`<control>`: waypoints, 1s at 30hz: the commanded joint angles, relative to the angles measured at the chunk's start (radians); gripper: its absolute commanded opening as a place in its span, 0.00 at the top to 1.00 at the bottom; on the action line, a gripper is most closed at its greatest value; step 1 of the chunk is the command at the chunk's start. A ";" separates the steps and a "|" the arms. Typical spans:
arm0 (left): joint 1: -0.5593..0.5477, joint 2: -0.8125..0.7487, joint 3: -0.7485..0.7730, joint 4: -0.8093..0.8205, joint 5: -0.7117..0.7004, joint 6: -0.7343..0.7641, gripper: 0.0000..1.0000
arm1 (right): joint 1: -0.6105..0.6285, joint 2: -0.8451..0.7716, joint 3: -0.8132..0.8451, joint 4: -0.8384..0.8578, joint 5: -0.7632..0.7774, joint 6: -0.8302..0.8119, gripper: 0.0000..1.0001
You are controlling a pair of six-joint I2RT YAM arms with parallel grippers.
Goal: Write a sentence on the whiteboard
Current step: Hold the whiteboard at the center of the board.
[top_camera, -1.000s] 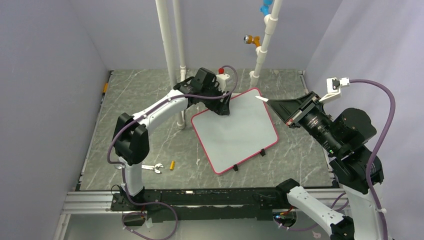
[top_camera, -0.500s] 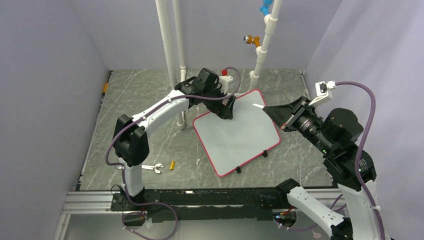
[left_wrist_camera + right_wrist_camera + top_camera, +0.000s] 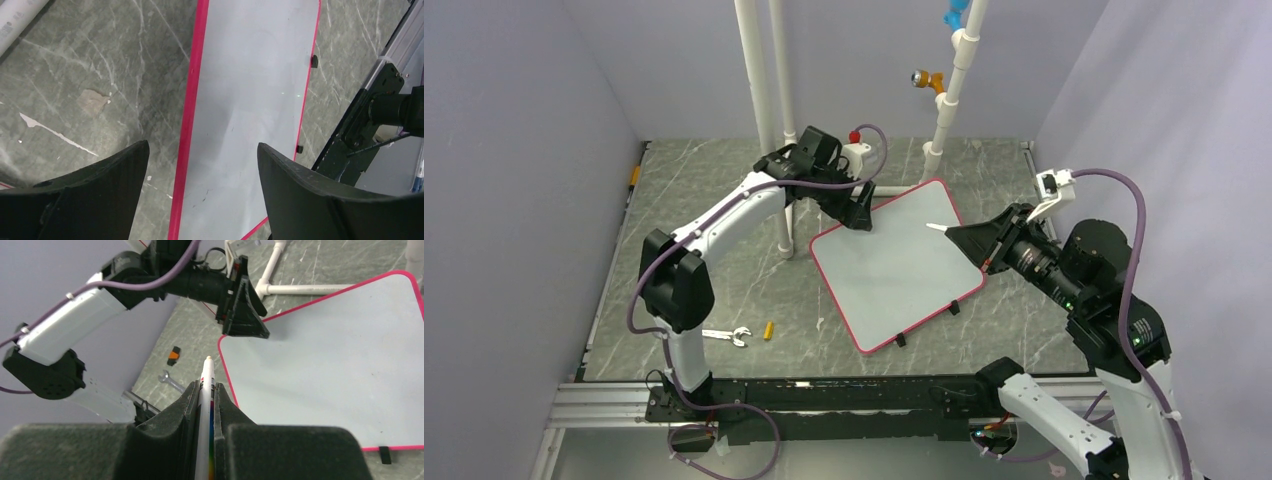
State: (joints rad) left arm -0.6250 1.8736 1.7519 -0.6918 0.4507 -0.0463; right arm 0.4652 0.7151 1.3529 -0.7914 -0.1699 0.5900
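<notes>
Whiteboard [image 3: 899,270] edge below left pincer [image 3: 202,145], spread wide; right pincer [image 3: 206,389] clamps marker [image 3: 207,371], barrel mostly hidden.

The left gripper [image 3: 202,147] stands with its two black fingers [image 3: 90,200] spread wide, nothing between them. In the gap lies the whiteboard [image 3: 255,75], its red-pink left rim running up the frame. A few faint dark specks mark the white face. Two black clips [image 3: 314,61] sit on its right edge. The grey marbled table [image 3: 75,55] carries a tan patch [image 3: 92,100]. A white pipe [image 3: 20,17] crosses the top left corner.
</notes>
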 commanded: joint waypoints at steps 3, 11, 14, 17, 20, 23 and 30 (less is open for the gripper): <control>0.024 -0.081 -0.046 -0.014 0.112 0.086 0.23 | -0.002 0.012 -0.027 -0.017 -0.028 -0.097 1.00; 0.038 -0.066 -0.086 -0.007 0.170 0.120 0.38 | -0.002 0.061 -0.073 -0.010 -0.020 -0.164 1.00; 0.039 -0.056 -0.087 -0.002 0.188 0.116 0.42 | -0.002 0.073 -0.095 0.018 -0.019 -0.170 1.00; 0.040 -0.045 -0.083 -0.002 0.202 0.110 0.43 | -0.002 0.092 -0.108 0.041 -0.026 -0.173 1.00; 0.040 -0.040 -0.078 -0.003 0.222 0.107 0.48 | -0.002 0.115 -0.121 0.061 -0.048 -0.188 1.00; 0.041 -0.046 -0.086 -0.004 0.225 0.105 0.52 | -0.003 0.128 -0.151 0.105 -0.100 -0.207 1.00; 0.041 -0.046 -0.122 0.002 0.214 0.088 0.42 | -0.001 0.158 -0.194 0.171 -0.133 -0.248 1.00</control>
State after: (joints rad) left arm -0.5900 1.8339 1.6405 -0.7021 0.6155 0.0448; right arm 0.4652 0.8608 1.1625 -0.7116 -0.2726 0.3855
